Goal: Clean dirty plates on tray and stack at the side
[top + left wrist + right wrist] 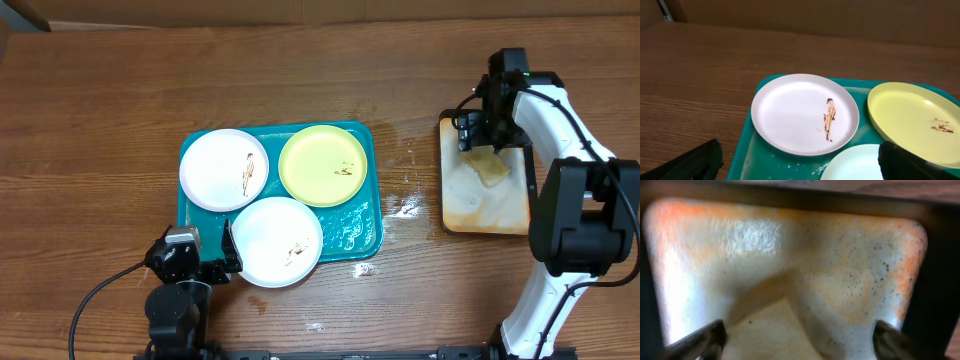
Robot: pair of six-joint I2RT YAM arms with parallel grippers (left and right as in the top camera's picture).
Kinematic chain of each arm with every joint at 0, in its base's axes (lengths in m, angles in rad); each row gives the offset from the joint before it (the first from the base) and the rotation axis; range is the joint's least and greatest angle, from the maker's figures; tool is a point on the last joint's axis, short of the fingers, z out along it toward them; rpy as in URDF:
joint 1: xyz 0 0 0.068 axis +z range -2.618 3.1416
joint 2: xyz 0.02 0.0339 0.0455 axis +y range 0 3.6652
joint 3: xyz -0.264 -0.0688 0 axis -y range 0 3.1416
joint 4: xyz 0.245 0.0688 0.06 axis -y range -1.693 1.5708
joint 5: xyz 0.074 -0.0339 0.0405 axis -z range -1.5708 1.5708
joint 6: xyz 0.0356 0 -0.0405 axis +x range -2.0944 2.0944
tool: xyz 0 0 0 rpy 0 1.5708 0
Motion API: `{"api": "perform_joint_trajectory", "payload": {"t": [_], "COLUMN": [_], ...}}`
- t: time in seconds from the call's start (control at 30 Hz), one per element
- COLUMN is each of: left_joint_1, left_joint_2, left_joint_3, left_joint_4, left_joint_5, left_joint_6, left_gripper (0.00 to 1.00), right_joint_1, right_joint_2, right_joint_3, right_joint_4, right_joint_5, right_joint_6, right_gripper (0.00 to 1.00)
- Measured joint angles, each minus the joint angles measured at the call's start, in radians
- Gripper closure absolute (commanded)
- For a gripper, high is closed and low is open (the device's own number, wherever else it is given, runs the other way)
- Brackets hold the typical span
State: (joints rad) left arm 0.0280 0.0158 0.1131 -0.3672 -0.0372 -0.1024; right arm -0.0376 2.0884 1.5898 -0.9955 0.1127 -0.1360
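Note:
The teal tray (362, 228) holds three dirty plates. A white plate (224, 168) with a brown smear lies at its left, a yellow-green plate (323, 165) at its right, and another white plate (277, 241) at the front. My left gripper (215, 263) stands open at the tray's front-left corner, one finger beside the front plate. The left wrist view shows the smeared white plate (805, 114), the yellow-green plate (915, 120) and the wet tray (770, 160) between my spread fingers (695, 162). My right gripper (480, 135) hangs open over a beige sponge (775, 335).
A rust-stained tray (447, 200) with a dark rim lies to the right of the teal tray and holds the sponge (490, 168). Water drops (405, 207) glisten on the wooden table between the two trays. The right arm's base stands at the front right.

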Motion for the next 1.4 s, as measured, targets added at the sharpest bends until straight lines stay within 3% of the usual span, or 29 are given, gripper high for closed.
{"api": "perform_joint_trajectory", "payload": {"t": [0.97,1.4], "left_joint_1": [0.0,0.0], "left_joint_2": [0.0,0.0], "left_joint_3": [0.0,0.0], "left_joint_4": [0.0,0.0], "left_joint_5": [0.0,0.0], "left_joint_6": [0.0,0.0], "left_gripper": [0.0,0.0], "right_joint_1": [-0.013,-0.09], "right_joint_2": [0.0,0.0], "right_joint_3": [0.0,0.0], "right_joint_4": [-0.08,-0.079], "right_joint_5": [-0.334,-0.269], "right_joint_6": [-0.296,-0.283], "right_gripper": [0.0,0.0]}}
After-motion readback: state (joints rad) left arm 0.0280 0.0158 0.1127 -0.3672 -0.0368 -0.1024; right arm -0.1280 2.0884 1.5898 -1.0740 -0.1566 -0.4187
